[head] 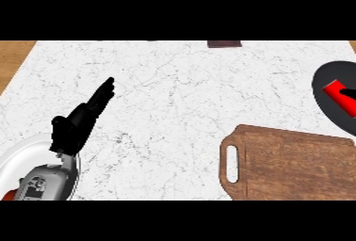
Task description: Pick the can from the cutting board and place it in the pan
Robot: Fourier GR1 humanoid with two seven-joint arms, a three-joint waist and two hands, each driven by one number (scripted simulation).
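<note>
Straight, empty fingers (101,96) of the left hand (75,126) point across the marble worktop (181,89). The red can (338,92) lies in the dark pan (341,70), off the cutting board (292,164). It is probably light, rigid and slick, and best grasped around its sides.

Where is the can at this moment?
In the head view, the can lies inside the dark pan at the right edge, just beyond the cutting board.
</note>
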